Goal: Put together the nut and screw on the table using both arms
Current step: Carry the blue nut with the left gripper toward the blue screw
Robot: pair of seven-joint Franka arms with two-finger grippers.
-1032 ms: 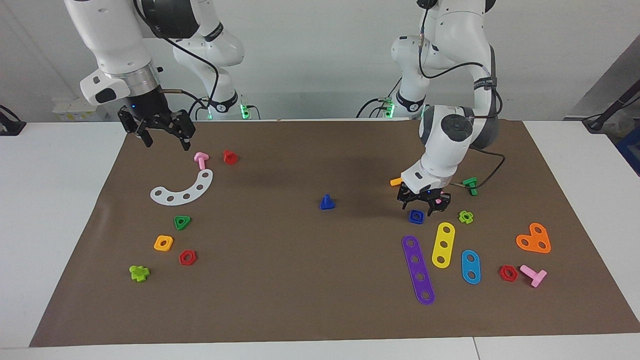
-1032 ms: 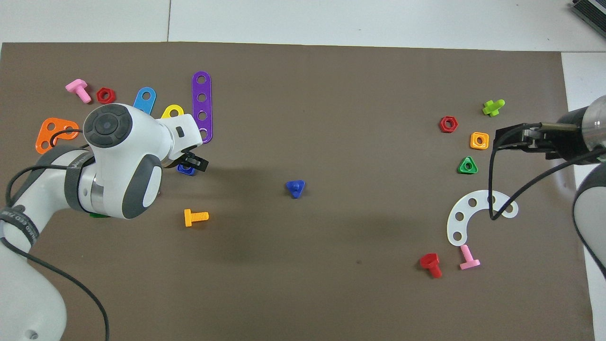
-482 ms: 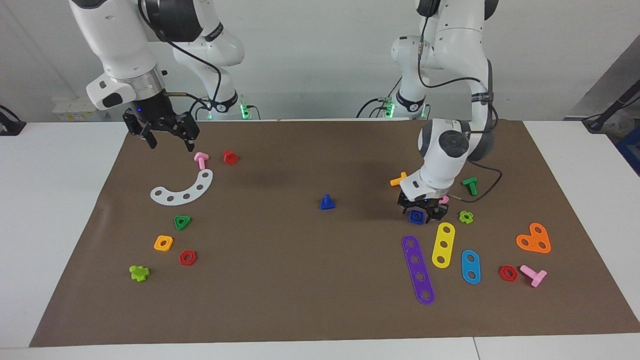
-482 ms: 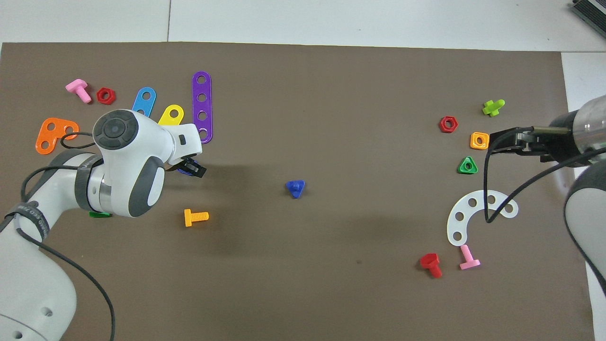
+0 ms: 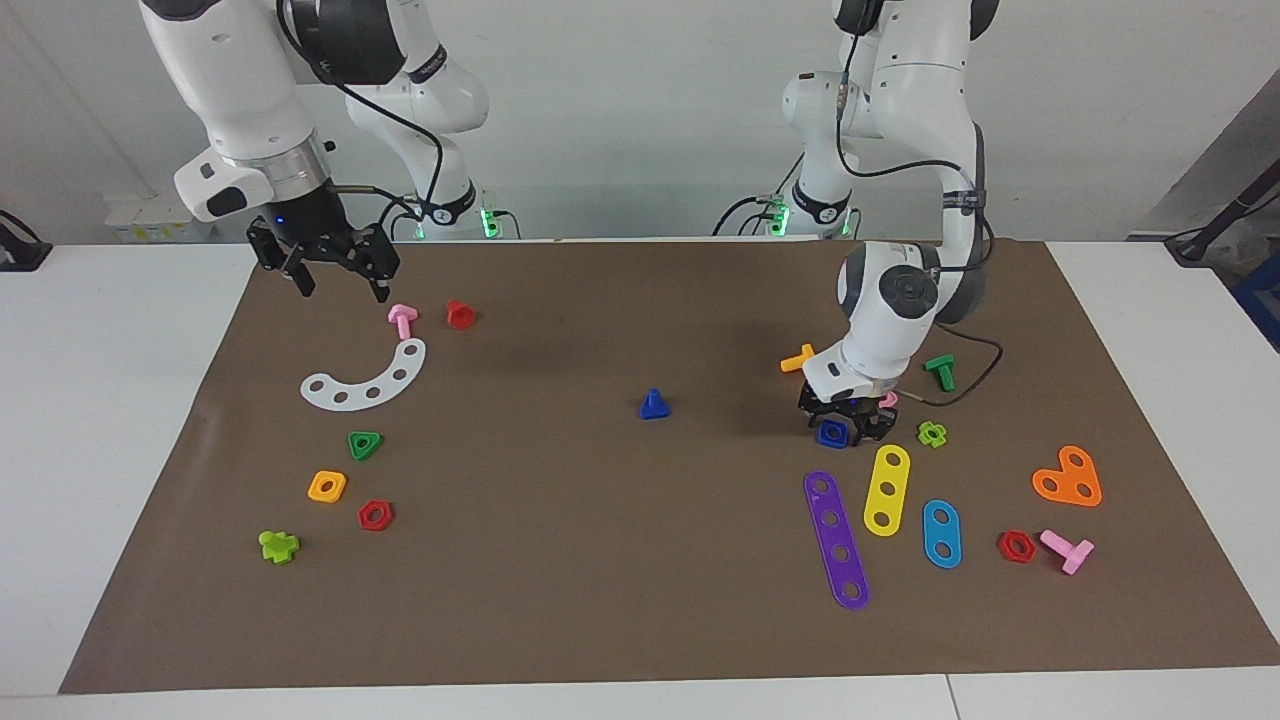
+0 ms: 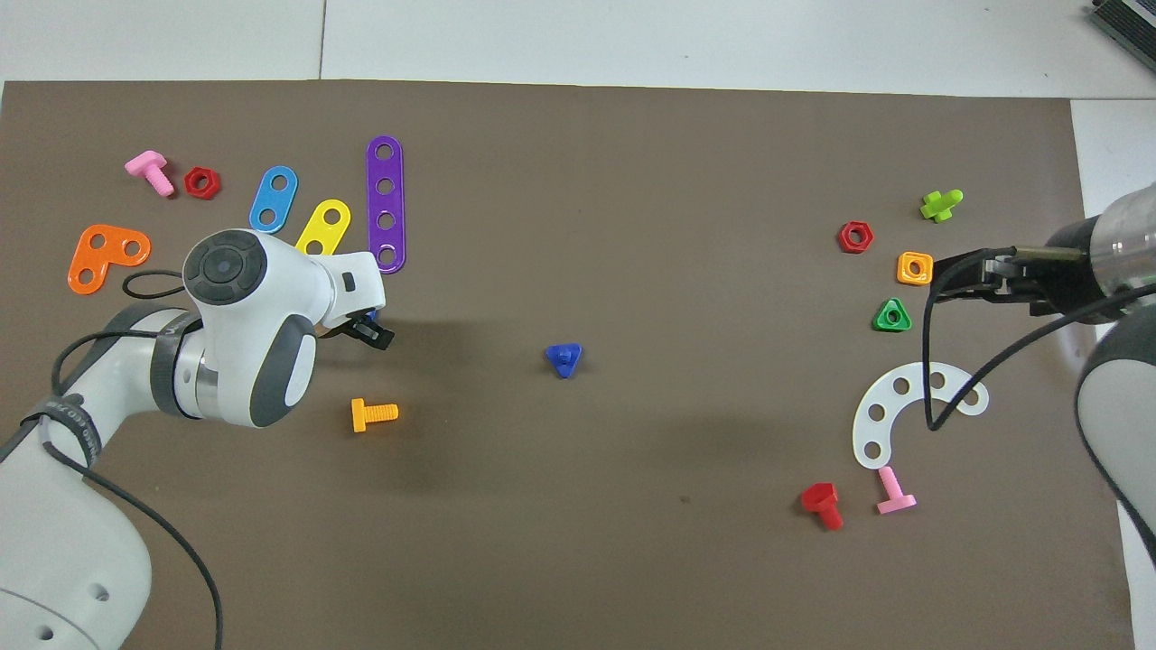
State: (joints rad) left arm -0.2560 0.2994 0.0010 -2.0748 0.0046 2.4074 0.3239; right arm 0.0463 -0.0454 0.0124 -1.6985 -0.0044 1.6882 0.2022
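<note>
The blue square nut (image 5: 832, 433) lies on the brown mat (image 5: 620, 560) toward the left arm's end. My left gripper (image 5: 845, 428) is down at the mat, open, with one finger on each side of the nut. In the overhead view the left gripper (image 6: 368, 327) and wrist hide almost all of the nut. The blue screw (image 5: 653, 404) stands head down near the mat's middle, also seen in the overhead view (image 6: 564, 357). My right gripper (image 5: 341, 288) is open and empty, raised over the mat's edge beside a pink bolt (image 5: 402, 320).
Beside the nut lie an orange bolt (image 5: 797, 358), a purple strip (image 5: 836, 540), a yellow strip (image 5: 886, 489) and a lime piece (image 5: 932, 433). Toward the right arm's end lie a white curved strip (image 5: 370, 378), a red bolt (image 5: 459, 314), a green triangular nut (image 5: 364, 444) and an orange nut (image 5: 327, 486).
My left gripper has come down from just above the blue nut until it stands around it at the mat. My right gripper has shifted slightly and stays raised.
</note>
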